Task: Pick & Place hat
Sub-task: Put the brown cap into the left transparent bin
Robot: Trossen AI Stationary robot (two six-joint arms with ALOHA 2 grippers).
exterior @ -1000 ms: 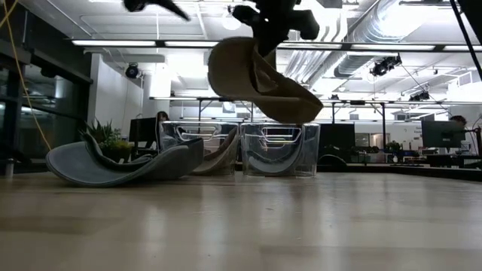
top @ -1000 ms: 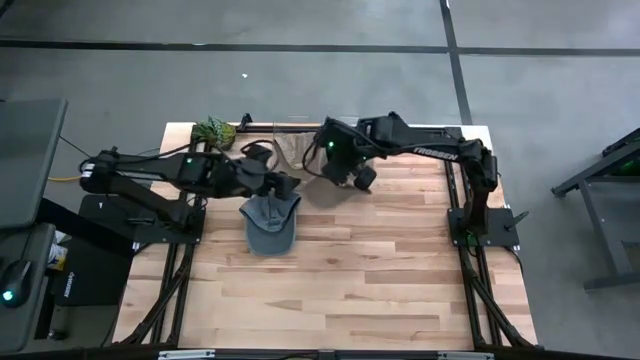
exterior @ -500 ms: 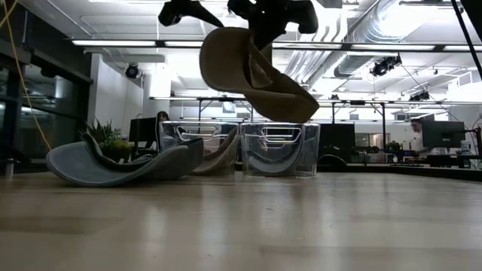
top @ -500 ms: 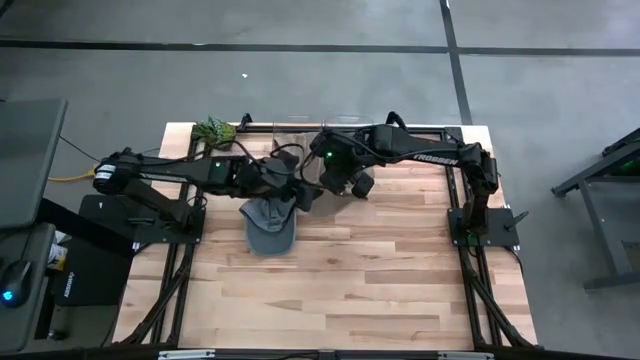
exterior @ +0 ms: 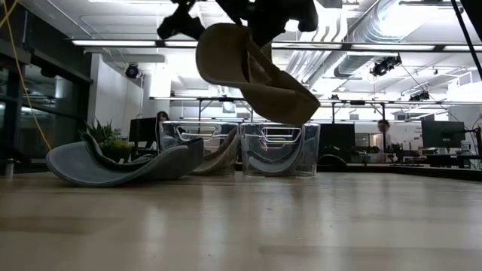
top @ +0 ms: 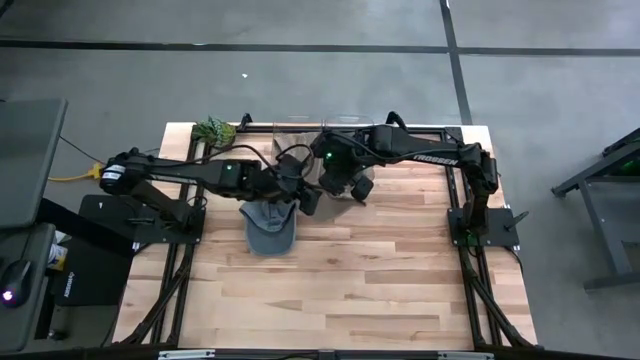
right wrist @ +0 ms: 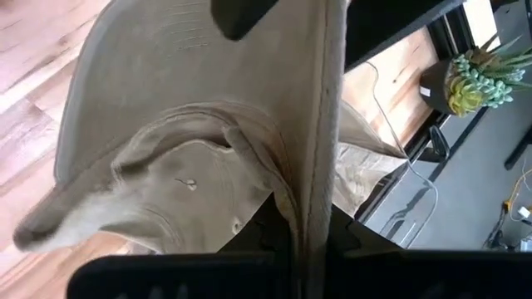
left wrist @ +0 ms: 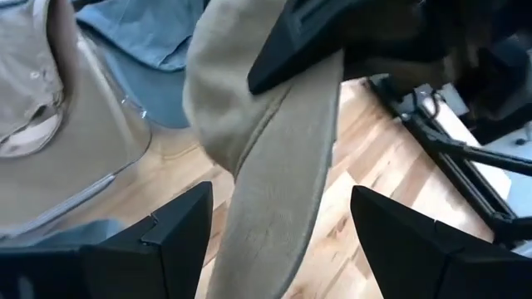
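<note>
The right end effector (exterior: 260,30) is clamped on the tan hat (exterior: 252,75), gripping it by the fabric near the brim and holding it in the air, well clear of the bench (top: 380,270); from the low camera the hat hangs tilted, brim sloping down to the right. The left end effector (left wrist: 274,241) has its fingers (left wrist: 179,228) apart on either side of the brim's edge, not touching it as far as the wrist picture shows, so the hat seems about to pass from one arm to the other. In the overhead picture the two arms meet near the far middle of the bench, just in front of the clear bins (exterior: 280,149) standing along the far edge. A grey hat (top: 270,225) lies on the bench under the left arm, near the middle, and from the low view it rests upside down on the wood at the left. Another tan piece of cloth, probably a hat, shows inside the left clear bin (left wrist: 50,91). A small potted plant (top: 214,130) stands at the far left corner. By these pictures the pick is done for the tan hat, which is lifted and secure; the placing is left, and the grey hat on the wood is untouched. The next move likely calls for the left fingers to close on the brim before the right lets go.
</note>
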